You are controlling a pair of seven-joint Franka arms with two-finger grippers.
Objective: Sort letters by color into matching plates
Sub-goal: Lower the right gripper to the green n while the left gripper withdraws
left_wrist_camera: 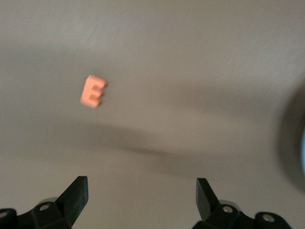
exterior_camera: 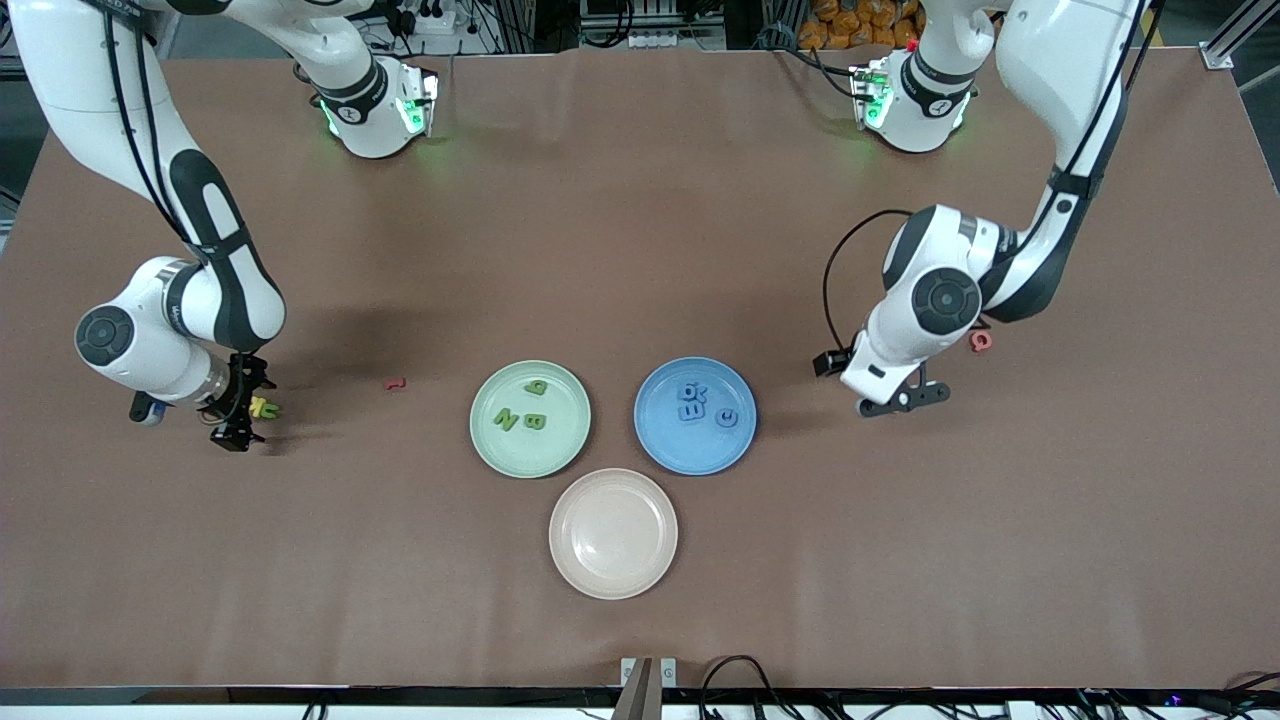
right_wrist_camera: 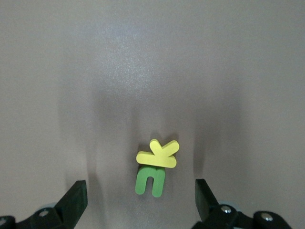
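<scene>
My right gripper [exterior_camera: 240,410] hangs open just above the table toward the right arm's end. A yellow letter [right_wrist_camera: 158,154] lies partly on a green letter [right_wrist_camera: 151,181] between and just ahead of its fingers; the pair [exterior_camera: 265,408] touches neither finger. My left gripper [exterior_camera: 905,400] is open and empty beside the blue plate [exterior_camera: 690,452], with an orange letter E [left_wrist_camera: 93,90] on the table ahead of it. The blue plate holds blue letters [exterior_camera: 692,400]. The pale green plate [exterior_camera: 562,442] holds three green letters [exterior_camera: 520,420]. The beige plate [exterior_camera: 613,533] holds nothing.
A small pink letter [exterior_camera: 395,383] lies on the table between the right gripper and the green plate. A reddish letter [exterior_camera: 981,341] lies beside the left arm's wrist. The blue plate's edge [left_wrist_camera: 302,152] shows in the left wrist view.
</scene>
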